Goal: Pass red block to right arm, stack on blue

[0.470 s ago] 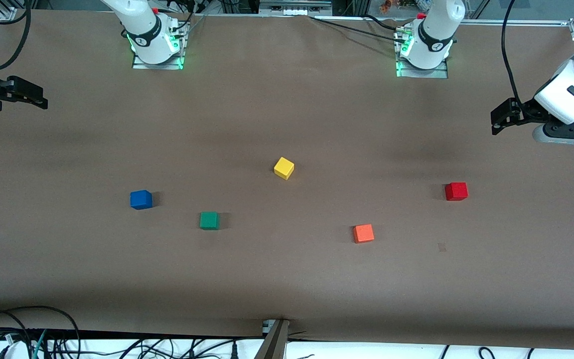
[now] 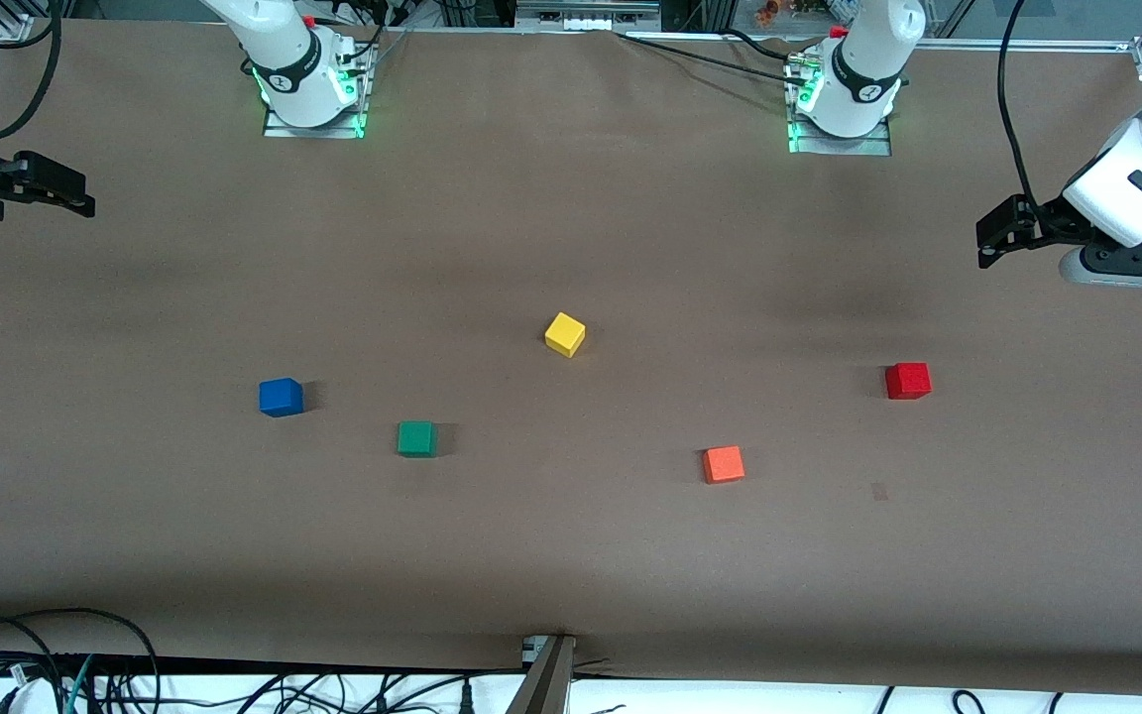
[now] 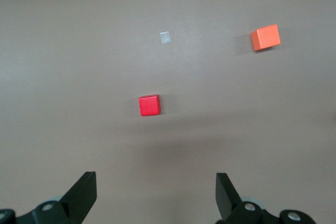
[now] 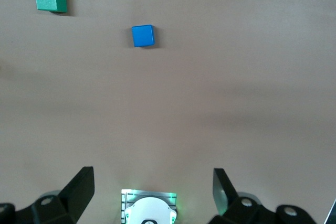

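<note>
The red block (image 2: 908, 381) sits on the brown table toward the left arm's end; in the left wrist view the red block (image 3: 149, 105) lies apart from the jaws. The blue block (image 2: 281, 397) rests toward the right arm's end, and the right wrist view shows it (image 4: 143, 35) on bare table. My left gripper (image 2: 989, 243) hangs over the table at the left arm's end, open and empty (image 3: 156, 192). My right gripper (image 2: 75, 198) hovers over the right arm's end of the table, also open with nothing in it (image 4: 153, 190).
A yellow cube (image 2: 565, 334) lies mid-table. A green cube (image 2: 416, 438) is beside the blue one, nearer the camera. An orange cube (image 2: 723, 464) sits nearer the camera than the red block. The arm bases (image 2: 303, 84) (image 2: 844, 94) stand at the table's back edge.
</note>
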### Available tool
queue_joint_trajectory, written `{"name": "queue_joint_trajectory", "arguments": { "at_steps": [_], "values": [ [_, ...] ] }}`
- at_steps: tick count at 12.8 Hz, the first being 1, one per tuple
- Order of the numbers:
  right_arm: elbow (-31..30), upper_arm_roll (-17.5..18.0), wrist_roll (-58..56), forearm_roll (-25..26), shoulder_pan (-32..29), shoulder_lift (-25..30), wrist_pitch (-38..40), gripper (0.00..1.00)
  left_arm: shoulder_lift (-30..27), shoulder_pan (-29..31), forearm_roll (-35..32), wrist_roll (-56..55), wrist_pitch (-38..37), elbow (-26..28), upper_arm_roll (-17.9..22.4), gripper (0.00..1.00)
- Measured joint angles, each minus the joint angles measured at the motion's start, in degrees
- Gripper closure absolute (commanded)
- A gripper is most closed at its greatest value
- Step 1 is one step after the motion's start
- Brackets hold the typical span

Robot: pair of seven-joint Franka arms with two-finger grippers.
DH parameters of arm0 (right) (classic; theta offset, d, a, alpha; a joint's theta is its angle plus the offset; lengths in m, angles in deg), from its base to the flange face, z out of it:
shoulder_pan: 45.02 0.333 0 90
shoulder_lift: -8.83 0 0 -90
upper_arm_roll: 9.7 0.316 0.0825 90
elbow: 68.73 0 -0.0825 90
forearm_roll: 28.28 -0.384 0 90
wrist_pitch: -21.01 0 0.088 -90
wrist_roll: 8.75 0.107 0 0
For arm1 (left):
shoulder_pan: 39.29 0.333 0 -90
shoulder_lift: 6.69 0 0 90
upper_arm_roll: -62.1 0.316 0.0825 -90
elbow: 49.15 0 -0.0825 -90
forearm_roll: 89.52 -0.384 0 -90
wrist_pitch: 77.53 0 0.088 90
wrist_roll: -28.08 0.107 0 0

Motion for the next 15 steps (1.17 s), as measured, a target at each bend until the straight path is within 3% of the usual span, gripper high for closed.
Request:
{"name": "queue_joint_trajectory", "arguments": {
  "at_steps": [7, 15],
  "values": [
    [0.0, 0.0, 0.0, 0.0, 0.0, 0.0, 0.0, 0.0, 0.2, 0.0, 0.0, 0.0, -0.4, 0.0, 0.0, 0.0],
    [0.0, 0.0, 0.0, 0.0, 0.0, 0.0, 0.0, 0.0, 1.6, 0.0, 0.0, 0.0, -9.5, 0.5, 0.2, 0.0]
  ]
}}
